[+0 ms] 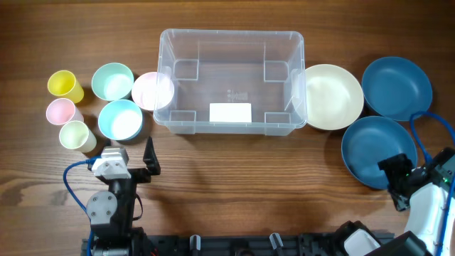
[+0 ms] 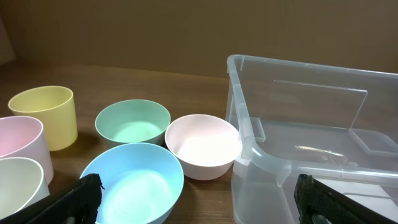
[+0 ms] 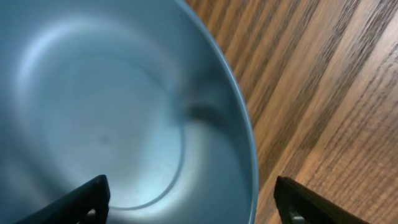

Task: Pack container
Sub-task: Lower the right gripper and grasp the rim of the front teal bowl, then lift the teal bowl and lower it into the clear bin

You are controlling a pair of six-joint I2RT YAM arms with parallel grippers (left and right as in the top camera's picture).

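At the middle of the table's (image 1: 234, 185) far side stands the container (image 1: 231, 85), a large clear tub with rounded corners, a thick rim and a white label (image 1: 230, 112) on its near wall. Nothing lies in it, so packing appears to be at its very start.

The right gripper (image 3: 191, 200) hovers low over the near dark blue bowl (image 1: 368, 146), its fingers spread wide with the bowl's rim running between them and nothing held. I judge this to be the approach to a first pick. The next move would call for lowering until one finger is inside the rim and one outside, then pinching the thin wall squarely before lifting toward the tub.

The left gripper (image 2: 199, 202) is also spread open and empty. It waits near the light blue bowl (image 2: 132, 183), facing the pink bowl (image 2: 202, 146) and mint bowl (image 2: 132, 123).

A cream bowl (image 1: 333, 96) touches the tub's right end, with a second dark blue bowl (image 1: 396, 87) beyond.
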